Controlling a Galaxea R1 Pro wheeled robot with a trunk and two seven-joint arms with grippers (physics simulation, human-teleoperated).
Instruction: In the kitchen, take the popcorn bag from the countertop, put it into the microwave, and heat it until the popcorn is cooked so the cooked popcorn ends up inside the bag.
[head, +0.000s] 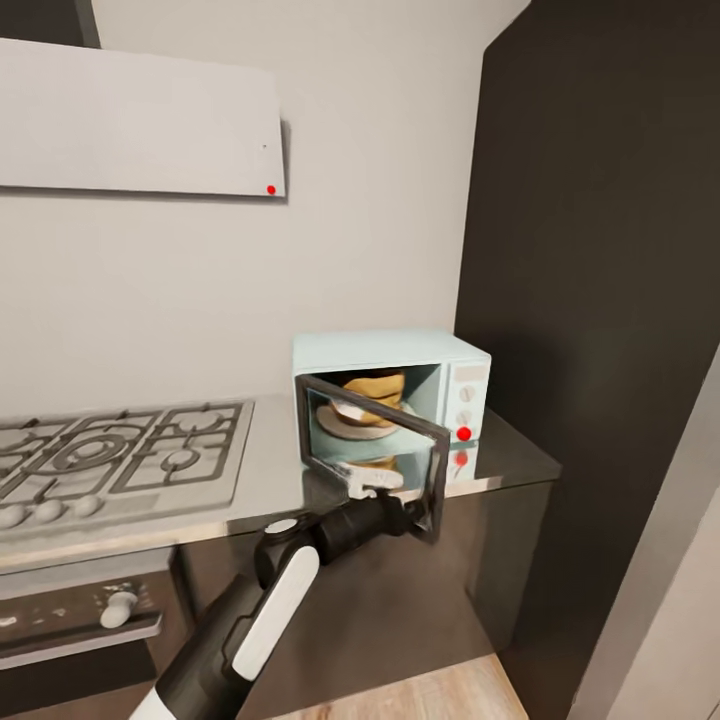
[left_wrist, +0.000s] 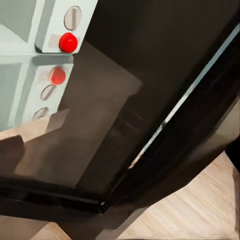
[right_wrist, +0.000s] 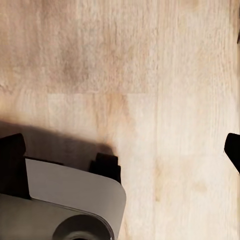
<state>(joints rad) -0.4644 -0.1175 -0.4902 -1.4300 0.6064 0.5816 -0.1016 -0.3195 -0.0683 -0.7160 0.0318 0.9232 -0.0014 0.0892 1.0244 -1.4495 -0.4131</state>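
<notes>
We see the bag (head: 374, 392) inside the microwave (head: 400, 352), behind its half-open door (head: 385, 455). Our left gripper (head: 415, 515) is at the door's lower edge. We cannot tell if its fingers are spread or pressed.

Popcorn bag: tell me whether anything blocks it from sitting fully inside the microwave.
Nothing visible does. The popcorn bag already sits inside the microwave, on the round plate. The door stands part open, with the left arm reaching to its outer edge.

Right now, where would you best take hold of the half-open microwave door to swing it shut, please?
Probably at the free outer edge of the grey-framed dark glass door, pushed from the front: it hinges on the pale mint-blue microwave's left side, and the left pincer is already there.
</notes>
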